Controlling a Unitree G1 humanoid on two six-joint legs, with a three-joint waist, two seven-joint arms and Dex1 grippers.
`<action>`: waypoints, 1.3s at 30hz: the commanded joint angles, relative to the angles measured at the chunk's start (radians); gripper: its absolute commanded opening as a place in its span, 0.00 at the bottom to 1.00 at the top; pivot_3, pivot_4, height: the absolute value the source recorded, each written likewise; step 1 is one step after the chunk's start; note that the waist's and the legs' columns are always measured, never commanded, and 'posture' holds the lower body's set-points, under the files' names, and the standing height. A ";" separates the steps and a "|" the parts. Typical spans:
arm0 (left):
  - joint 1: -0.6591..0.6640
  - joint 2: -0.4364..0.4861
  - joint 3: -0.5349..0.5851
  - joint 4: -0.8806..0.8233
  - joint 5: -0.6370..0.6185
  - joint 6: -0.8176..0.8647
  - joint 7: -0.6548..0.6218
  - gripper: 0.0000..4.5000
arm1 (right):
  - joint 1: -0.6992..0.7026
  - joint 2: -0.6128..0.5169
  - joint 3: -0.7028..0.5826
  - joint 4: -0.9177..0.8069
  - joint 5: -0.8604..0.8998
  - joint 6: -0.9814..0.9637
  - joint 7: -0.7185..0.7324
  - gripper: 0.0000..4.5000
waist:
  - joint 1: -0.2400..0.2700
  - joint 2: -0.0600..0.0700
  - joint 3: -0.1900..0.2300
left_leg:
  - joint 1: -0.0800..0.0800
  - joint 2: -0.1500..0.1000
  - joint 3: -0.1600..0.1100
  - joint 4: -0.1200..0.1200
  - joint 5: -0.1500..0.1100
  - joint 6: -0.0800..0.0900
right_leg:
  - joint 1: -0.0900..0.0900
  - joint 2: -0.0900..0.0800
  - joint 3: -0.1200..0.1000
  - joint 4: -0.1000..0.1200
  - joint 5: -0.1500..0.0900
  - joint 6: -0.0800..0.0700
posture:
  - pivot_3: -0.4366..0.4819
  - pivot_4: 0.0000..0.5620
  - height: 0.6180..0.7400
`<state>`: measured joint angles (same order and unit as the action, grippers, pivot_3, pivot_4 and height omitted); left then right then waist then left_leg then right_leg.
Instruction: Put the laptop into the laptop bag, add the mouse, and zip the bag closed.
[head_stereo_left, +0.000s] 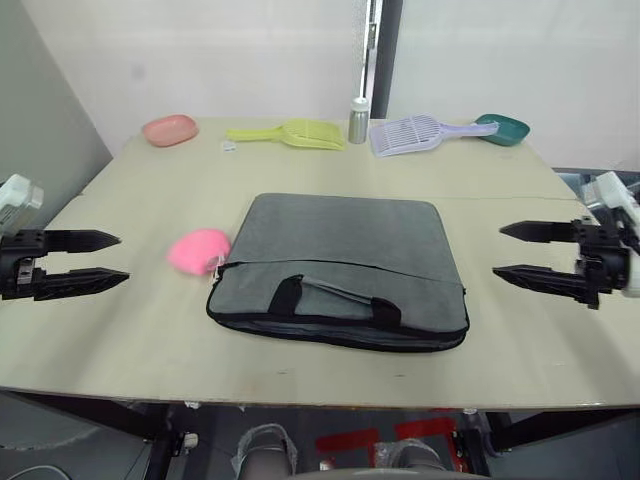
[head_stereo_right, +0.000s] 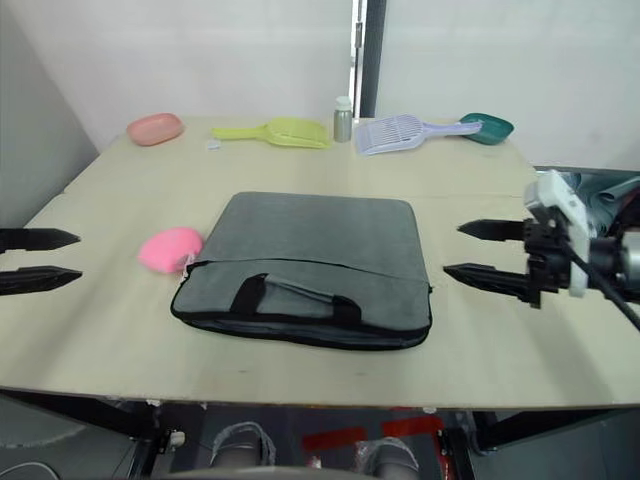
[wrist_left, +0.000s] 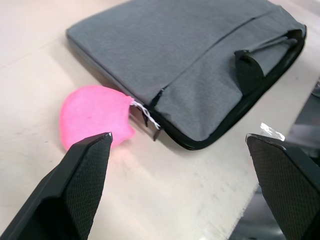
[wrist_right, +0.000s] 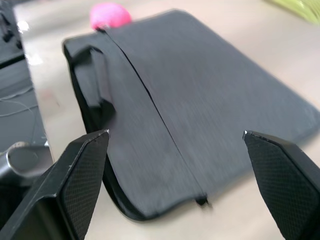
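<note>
Presently my left gripper (head_stereo_left: 112, 259) and right gripper (head_stereo_left: 508, 250) hover wide open, empty, flanking the unlabelled laptop bag (head_stereo_left: 345, 262).

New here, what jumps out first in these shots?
The grey laptop bag lying flat mid-table, handles toward the robot. A bright pink plush toy touches its left corner. The left gripper and right gripper hover open on either side, holding nothing.
</note>
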<state>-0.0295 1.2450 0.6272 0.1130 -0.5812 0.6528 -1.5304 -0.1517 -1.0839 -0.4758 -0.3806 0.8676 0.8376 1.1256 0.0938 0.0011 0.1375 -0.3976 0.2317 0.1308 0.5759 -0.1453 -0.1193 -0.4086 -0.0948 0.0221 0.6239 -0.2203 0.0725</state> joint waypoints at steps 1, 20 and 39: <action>0.037 -0.029 0.087 -0.041 -0.014 0.007 0.028 1.00 | -0.171 0.095 0.147 -0.031 0.067 0.070 -0.133 0.94 | -0.008 0.000 0.000 | 0.001 0.000 0.001 0.000 0.000 0.000 | 0.000 0.000 0.001 0.001 0.000 0.000 | 0.48 0.27 1.00; 0.373 -0.289 0.420 -0.350 -0.177 0.091 0.109 1.00 | -0.552 0.600 0.894 0.205 -0.384 -0.094 -0.213 0.01 | -0.007 -0.005 -0.002 | -0.002 0.001 0.000 0.003 -0.001 -0.003 | -0.005 0.001 0.001 0.007 -0.001 -0.002 | 0.48 0.27 1.00; 0.296 -0.217 0.272 -0.367 -0.212 0.023 0.097 1.00 | -0.584 0.615 1.064 0.401 -0.723 -0.094 -0.213 0.01 | -0.008 -0.013 -0.020 | 0.014 0.001 0.001 0.002 -0.001 -0.004 | 0.007 0.002 0.003 0.011 -0.001 -0.001 | 0.48 0.27 1.00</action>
<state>0.2785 1.0065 0.8989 -0.2387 -0.7828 0.6948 -1.4325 -0.7579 -0.4299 0.5751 -0.0358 0.1969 0.6928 0.9225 0.0861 -0.0119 0.1173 -0.3833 0.2331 0.1315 0.5788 -0.1468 -0.1238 -0.4014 -0.0931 0.0254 0.6354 -0.2215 0.0709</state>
